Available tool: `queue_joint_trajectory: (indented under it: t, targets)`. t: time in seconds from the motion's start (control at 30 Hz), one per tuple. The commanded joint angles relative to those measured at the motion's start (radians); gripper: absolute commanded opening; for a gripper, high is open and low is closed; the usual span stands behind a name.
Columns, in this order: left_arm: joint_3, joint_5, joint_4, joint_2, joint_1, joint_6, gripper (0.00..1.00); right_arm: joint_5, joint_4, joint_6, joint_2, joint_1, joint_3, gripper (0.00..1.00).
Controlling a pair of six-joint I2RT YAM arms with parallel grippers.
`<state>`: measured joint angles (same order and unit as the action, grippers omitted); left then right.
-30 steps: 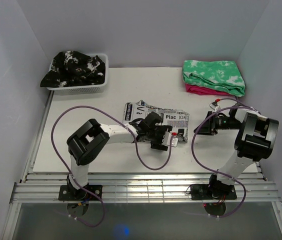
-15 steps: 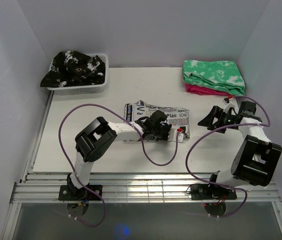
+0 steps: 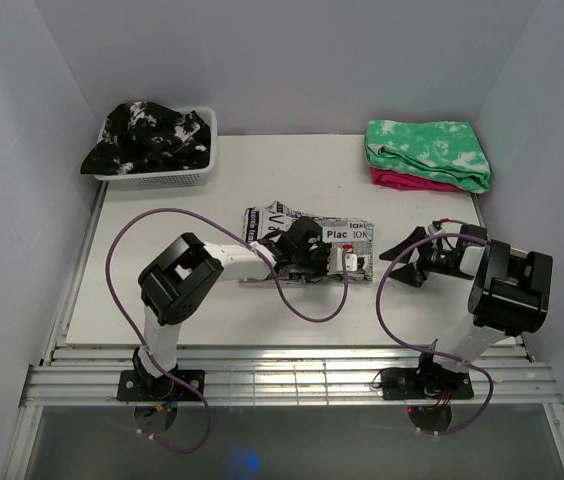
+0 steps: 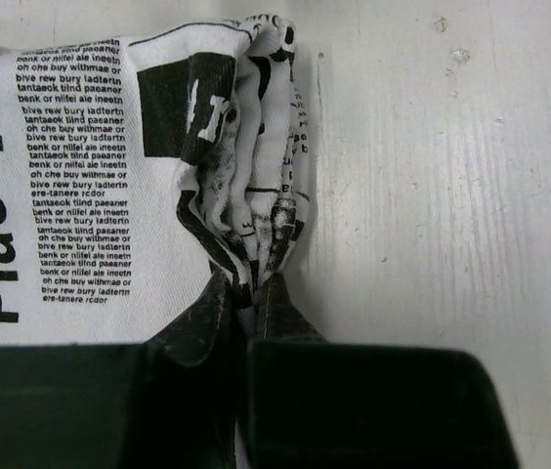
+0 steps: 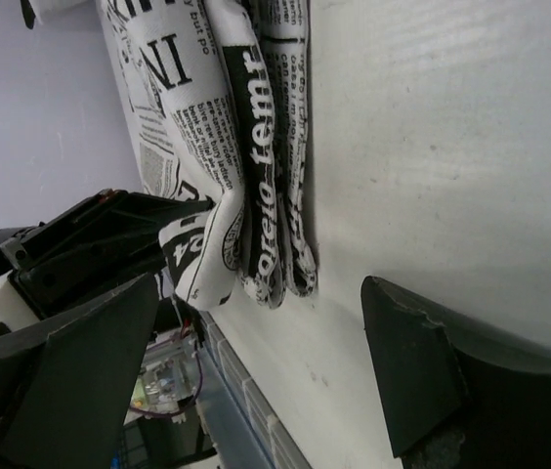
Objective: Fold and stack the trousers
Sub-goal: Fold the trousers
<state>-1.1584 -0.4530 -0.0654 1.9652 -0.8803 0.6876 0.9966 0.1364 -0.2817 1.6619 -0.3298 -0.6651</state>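
At back left, basket [image 3: 158, 181] holds black garment [image 3: 147, 135]; left tool [image 4: 246, 285] pinches trousers [image 4: 70, 166] edge; right tool [image 5: 258, 288] agape.

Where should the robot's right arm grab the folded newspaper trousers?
Probably the thick stacked edge at the right end of the trousers, toward its near corner, coming in low from the right. The folded layers bunch together there and face the open right gripper, while the left gripper has its jaws pinched on the near side of the bundle.
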Motion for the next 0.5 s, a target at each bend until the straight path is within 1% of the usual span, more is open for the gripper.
queue_joint_trajectory:
  t: [0.0,0.07,0.1,0.17,0.37,0.47]
  targets:
    - [0.002,-0.067,0.024,-0.075,0.018,-0.063,0.0,0.062,-0.314,-0.164,0.01,0.021,0.088,0.9]
    - [0.0,-0.075,0.019,-0.08,0.021,-0.071,0.0,0.063,-0.418,-0.279,0.025,0.05,0.125,0.9]
    - [-0.003,-0.082,0.018,-0.081,0.023,-0.091,0.0,0.059,-0.437,-0.289,0.057,0.063,0.128,0.9]
    - [-0.017,-0.114,0.027,-0.089,0.04,-0.105,0.0,0.05,-0.439,-0.295,0.084,0.093,0.121,0.9]
    - [-0.03,-0.135,0.019,-0.106,0.061,-0.143,0.0,0.036,-0.452,-0.315,0.15,0.107,0.102,0.9]
    - [-0.059,-0.141,0.022,-0.094,0.075,-0.178,0.0,0.027,-0.394,-0.272,0.177,0.11,0.085,0.9]
